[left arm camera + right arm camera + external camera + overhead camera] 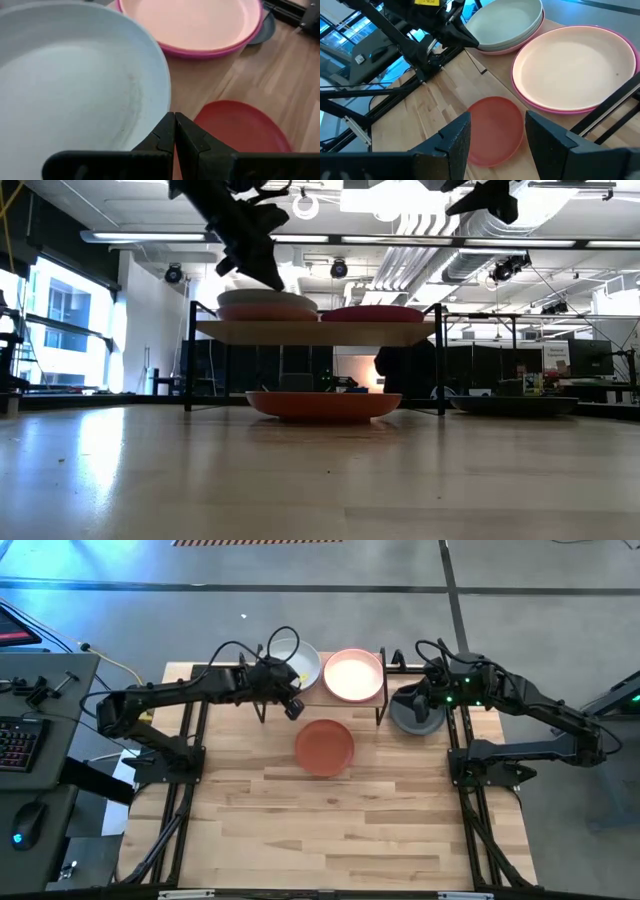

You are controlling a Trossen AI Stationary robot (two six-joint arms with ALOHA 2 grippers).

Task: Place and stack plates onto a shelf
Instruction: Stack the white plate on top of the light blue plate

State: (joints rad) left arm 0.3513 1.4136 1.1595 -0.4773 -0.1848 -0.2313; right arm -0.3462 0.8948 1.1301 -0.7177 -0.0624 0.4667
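Note:
The shelf (pixel 320 332) stands at the table's far middle and bears two stacks. The left stack has a pale grey-white plate (pixel 300 665) on top, with a light pink one showing under it. The right stack is a peach plate (pixel 353 673) on a magenta plate (pixel 200 50). A terracotta plate (pixel 324 745) lies flat on the table in front of the shelf. A dark grey plate (pixel 412 715) lies on the table to the shelf's right. My left gripper (pixel 291 706) is shut at the pale plate's near rim. My right gripper (pixel 497 135) is open and empty above the dark grey plate. My left gripper's shut fingertips (pixel 170 125) stand at the near rim (pixel 162 95) of the pale grey-white plate, coming slanting down from the table's near left. They hold nothing between them. The plate lies flat on its stack. Whether the tips press on the rim, I cannot tell.
The shelf's thin black legs (pixel 380 710) stand beside the terracotta and dark grey plates. The wooden table (pixel 330 830) stretches toward its near edge. A desk with a keyboard (pixel 25 745) and mouse stands beyond the table's left side.

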